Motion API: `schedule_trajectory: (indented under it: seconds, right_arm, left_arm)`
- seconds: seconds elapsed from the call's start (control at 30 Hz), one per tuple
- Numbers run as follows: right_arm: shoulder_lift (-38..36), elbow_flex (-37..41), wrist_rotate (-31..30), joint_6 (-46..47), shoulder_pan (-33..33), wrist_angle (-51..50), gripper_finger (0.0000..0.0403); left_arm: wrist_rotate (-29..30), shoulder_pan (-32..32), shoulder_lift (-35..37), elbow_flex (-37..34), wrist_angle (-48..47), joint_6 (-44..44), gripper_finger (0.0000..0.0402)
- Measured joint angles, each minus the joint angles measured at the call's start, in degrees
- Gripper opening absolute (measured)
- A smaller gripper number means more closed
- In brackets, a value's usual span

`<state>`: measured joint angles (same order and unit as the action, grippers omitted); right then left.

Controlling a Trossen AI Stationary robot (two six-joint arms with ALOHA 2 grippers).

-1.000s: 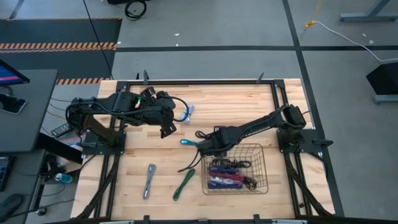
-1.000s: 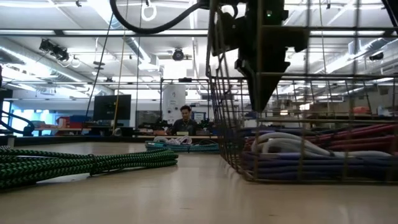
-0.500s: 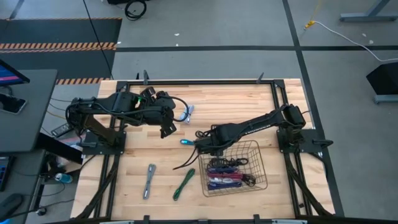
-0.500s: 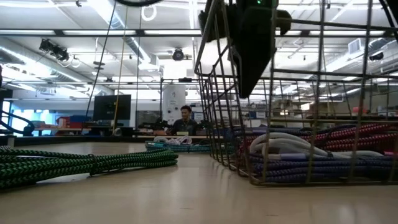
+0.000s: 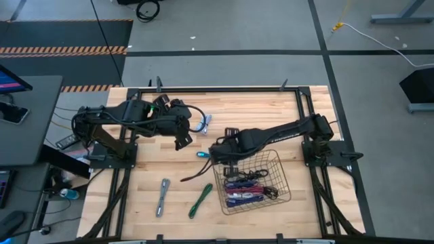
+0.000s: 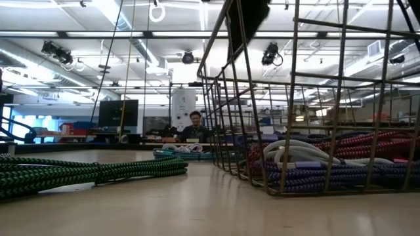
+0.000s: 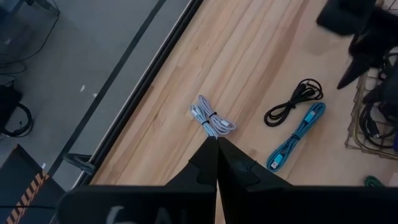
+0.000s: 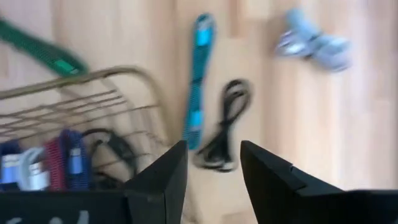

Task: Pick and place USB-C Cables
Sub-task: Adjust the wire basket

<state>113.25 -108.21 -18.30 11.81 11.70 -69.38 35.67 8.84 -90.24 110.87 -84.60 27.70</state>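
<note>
The bronze wire basket [image 5: 288,193] stands on the table's near right part and holds several red, purple, white and black cables [image 5: 247,191]. My right gripper [image 5: 220,157] is open above the basket's far left corner. Ahead of it [image 8: 213,155] lie the teal cable [image 8: 198,81] and the black cable [image 8: 225,121]. The silver-white cable [image 5: 203,123] lies farther off. The green cable [image 5: 200,200] and the grey cable [image 5: 163,196] lie flat near the front edge. My left gripper [image 5: 183,142] is shut and waits above the silver-white cable [image 7: 211,118]. My right gripper hovers at the basket's far left rim [image 8: 93,78]. Its own finger [image 8: 158,180] covers the wire there, so I cannot tell whether it touches the basket.
A dark strand [image 5: 195,175] hangs from my right gripper. In the low view the basket's wires [image 6: 295,98] lean toward the green cable [image 6: 79,172]. A person sits far behind the table. Bare wood lies between the green cable and the basket.
My right gripper has moved from over the basket toward the table's left and far side, and has risen in the low view. The basket has slid toward the table's left, its far left corner leading, and the dark strand has moved with my right gripper.
</note>
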Motion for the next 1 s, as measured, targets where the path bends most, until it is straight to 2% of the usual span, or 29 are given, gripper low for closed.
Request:
schedule_trajectory:
  seconds: [0.2,0.4,0.47,0.53,0.6,0.67,0.73,0.87,1.0]
  right_arm:
    - [0.0,-13.3,-9.49,-2.44,-0.28,-8.15,0.0156]
    - [-0.07,-26.49,-23.41,-3.4,-1.04,-21.08,0.0156]
    - [-2.6,-26.18,-26.81,-4.11,-1.86,-19.48,0.0156]
    - [-5.28,-25.74,-27.05,-4.03,-3.31,-19.22,0.0156]
    - [-7.81,-25.21,-26.89,1.64,-5.12,-21.09,0.0154]
    - [-10.24,-23.35,-24.04,4.42,-6.97,-20.53,0.0142]
    - [-11.73,-21.29,-21.23,4.89,-8.71,-20.58,0.0114]
    - [-14.26,-14.74,-14.59,5.43,-12.03,-20.5,0.002]
    - [-14.94,-5.45,-11.88,4.83,-14.54,-19.82,0.0006]
  left_arm:
    - [0.04,-1.71,0.0,0.01,-0.22,-0.09,0.0005]
    - [0.06,-4.28,0.0,0.0,-0.98,-1.46,0.0005]
    - [0.04,-5.22,0.0,0.0,-0.98,-1.84,0.0005]
    - [0.08,-6.11,0.0,0.02,-1.04,-2.77,0.0005]
    - [0.06,-6.85,0.0,0.02,-0.87,-3.28,0.0005]
    - [0.08,-7.56,0.0,0.02,-0.79,-3.48,0.0005]
    - [0.08,-8.15,0.0,0.02,-0.62,-3.58,0.0005]
    - [0.08,-8.8,0.0,0.02,-0.63,-3.46,0.0005]
    - [0.08,-8.8,0.0,0.02,-0.28,-2.64,0.0005]
